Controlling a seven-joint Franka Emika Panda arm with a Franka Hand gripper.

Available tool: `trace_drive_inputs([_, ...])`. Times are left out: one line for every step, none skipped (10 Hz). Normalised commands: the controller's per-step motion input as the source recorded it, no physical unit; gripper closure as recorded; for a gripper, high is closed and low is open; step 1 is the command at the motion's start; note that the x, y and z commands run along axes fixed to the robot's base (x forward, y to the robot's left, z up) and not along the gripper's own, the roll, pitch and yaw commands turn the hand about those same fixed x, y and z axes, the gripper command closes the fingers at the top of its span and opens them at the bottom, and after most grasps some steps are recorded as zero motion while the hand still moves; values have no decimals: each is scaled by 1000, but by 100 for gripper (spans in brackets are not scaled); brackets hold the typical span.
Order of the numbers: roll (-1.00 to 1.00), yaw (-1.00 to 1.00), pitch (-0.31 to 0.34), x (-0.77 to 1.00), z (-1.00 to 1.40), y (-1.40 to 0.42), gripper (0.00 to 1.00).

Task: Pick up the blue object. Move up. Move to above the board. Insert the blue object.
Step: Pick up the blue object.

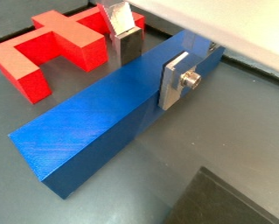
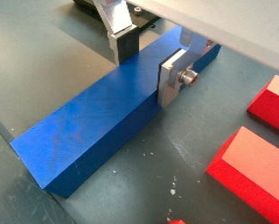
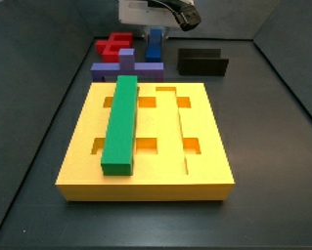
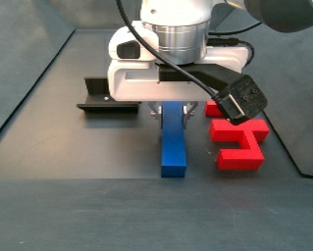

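The blue object (image 1: 94, 114) is a long royal-blue bar lying flat on the dark floor; it shows in both wrist views (image 2: 101, 114) and both side views (image 3: 156, 44) (image 4: 176, 147). My gripper (image 1: 149, 59) is down over its middle, one finger on each long side (image 2: 148, 59). The near finger (image 1: 174, 79) lies against the bar's side. The far finger (image 1: 124, 42) lies against the other side. The jaws look closed on the bar. The yellow board (image 3: 198, 146) lies nearer the camera in a side view, well away from the gripper (image 3: 156, 27).
A green bar (image 3: 123, 122) sits in a groove of the board. A purple block (image 3: 112, 70) lies at the board's far edge. Red pieces (image 4: 237, 137) (image 1: 54, 48) lie beside the blue bar. The dark fixture (image 3: 201, 62) (image 4: 106, 98) stands on the other side.
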Motion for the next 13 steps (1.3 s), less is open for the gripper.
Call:
trace_drive_inputs([0,0,0,0,0,0,100])
trace_drive_inputs([0,0,0,0,0,0,100])
trace_drive_inputs([0,0,0,0,0,0,100])
trace_drive_inputs([0,0,0,0,0,0,100])
trace_drive_inputs([0,0,0,0,0,0,100])
trace_drive_inputs([0,0,0,0,0,0,100])
trace_drive_inputs([0,0,0,0,0,0,100])
trace_drive_inputs([0,0,0,0,0,0,100])
trace_drive_inputs([0,0,0,0,0,0,100])
trace_drive_inputs([0,0,0,0,0,0,100])
trace_drive_inputs([0,0,0,0,0,0,100])
trace_drive_inputs([0,0,0,0,0,0,100])
trace_drive_inputs([0,0,0,0,0,0,100])
